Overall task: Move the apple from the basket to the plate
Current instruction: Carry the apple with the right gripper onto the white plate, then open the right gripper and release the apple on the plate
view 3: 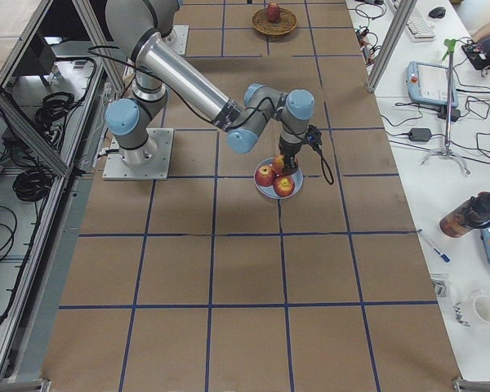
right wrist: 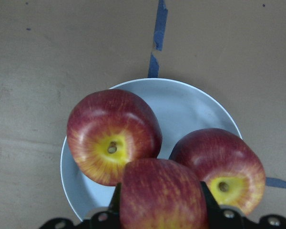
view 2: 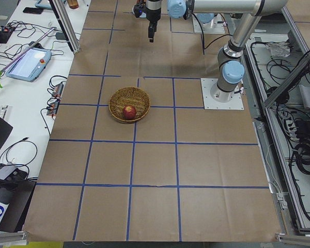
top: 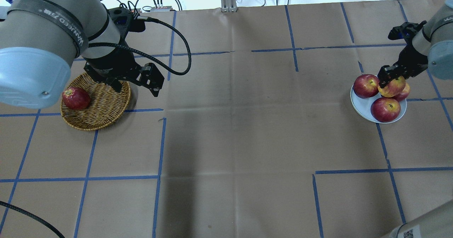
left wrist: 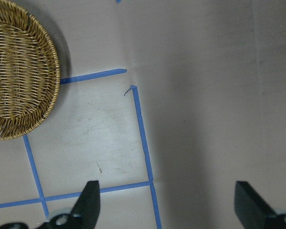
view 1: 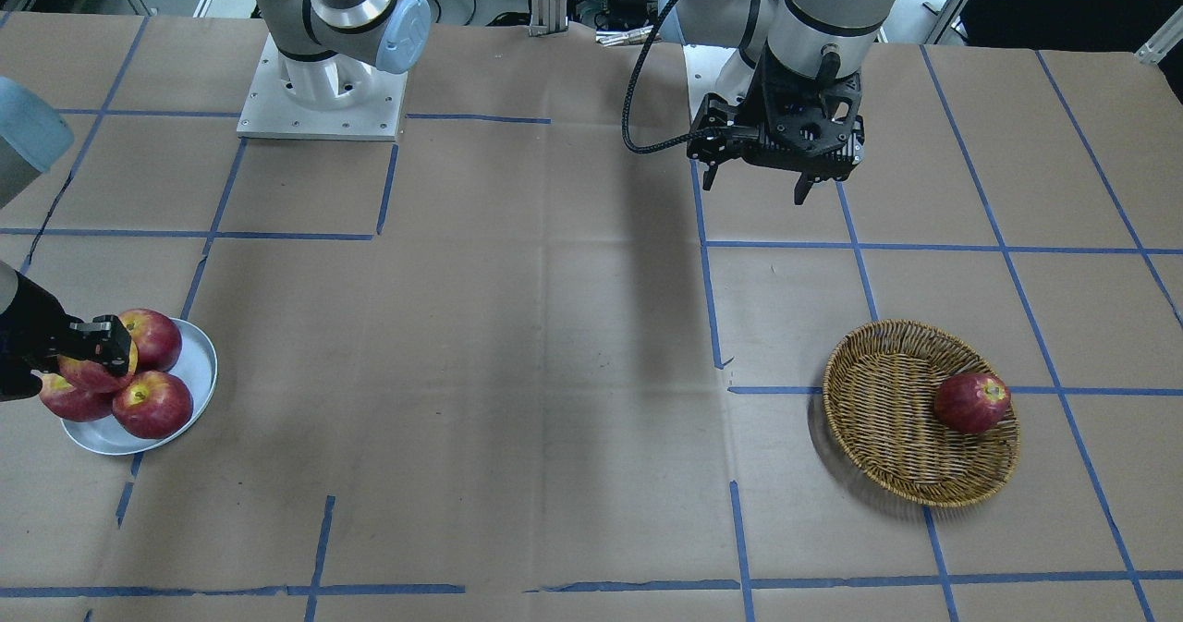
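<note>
My right gripper [top: 391, 79] is shut on the apple [top: 394, 87], the lighter, yellow-streaked one. It holds the apple over the silvery plate [top: 358, 105], just above three other red apples lying there. In the right wrist view the apple [right wrist: 162, 195] sits between the fingers, over the plate [right wrist: 190, 102]. I cannot tell whether it touches the apples below. My left gripper [top: 136, 88] is open and empty, hovering beside the wicker basket [top: 102, 116]. The basket holds one darker red apple [top: 75, 98].
The three apples on the plate [view 1: 201, 363] fill most of it: one [top: 365, 86], one [top: 385, 109] and one [top: 406, 92] partly behind the gripper. Brown paper with blue tape lines covers the table between basket [view 1: 878, 419] and plate. The arm bases stand at the robot's side.
</note>
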Robot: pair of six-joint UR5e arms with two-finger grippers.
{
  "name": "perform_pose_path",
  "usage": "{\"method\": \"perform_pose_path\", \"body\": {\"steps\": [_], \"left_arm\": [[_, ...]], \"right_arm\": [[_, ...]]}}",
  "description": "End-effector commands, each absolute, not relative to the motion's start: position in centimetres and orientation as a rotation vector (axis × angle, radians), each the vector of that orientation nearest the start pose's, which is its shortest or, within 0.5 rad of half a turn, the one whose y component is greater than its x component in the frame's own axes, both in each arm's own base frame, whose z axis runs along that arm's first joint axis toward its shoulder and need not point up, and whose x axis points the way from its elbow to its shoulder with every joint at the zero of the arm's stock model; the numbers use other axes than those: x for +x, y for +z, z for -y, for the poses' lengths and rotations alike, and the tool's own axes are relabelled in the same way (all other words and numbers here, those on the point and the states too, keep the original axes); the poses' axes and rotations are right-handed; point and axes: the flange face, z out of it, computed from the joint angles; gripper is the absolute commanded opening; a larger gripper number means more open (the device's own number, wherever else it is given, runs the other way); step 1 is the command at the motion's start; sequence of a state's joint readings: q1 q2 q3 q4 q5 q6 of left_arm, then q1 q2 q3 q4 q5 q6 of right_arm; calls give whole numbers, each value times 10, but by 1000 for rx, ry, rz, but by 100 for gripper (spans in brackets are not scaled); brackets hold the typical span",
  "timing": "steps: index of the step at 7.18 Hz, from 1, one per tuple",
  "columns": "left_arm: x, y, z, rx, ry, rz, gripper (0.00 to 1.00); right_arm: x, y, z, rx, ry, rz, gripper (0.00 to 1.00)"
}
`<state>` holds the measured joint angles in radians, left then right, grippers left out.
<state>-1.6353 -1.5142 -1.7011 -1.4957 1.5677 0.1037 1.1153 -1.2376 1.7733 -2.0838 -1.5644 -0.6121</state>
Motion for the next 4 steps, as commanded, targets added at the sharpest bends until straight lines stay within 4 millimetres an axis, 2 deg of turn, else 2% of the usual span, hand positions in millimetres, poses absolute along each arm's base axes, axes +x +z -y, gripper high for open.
{"method": "perform_pose_path", "body": {"steps": [1, 4], "left_arm": [[-163, 458, 458, 265, 0, -3133, 99], [-164, 458, 458, 268, 0, -3135, 99]], "right_arm": [[-132, 262, 573, -244, 35, -3113, 100], [-132, 294, 573, -251, 34, -3135, 100]]}}
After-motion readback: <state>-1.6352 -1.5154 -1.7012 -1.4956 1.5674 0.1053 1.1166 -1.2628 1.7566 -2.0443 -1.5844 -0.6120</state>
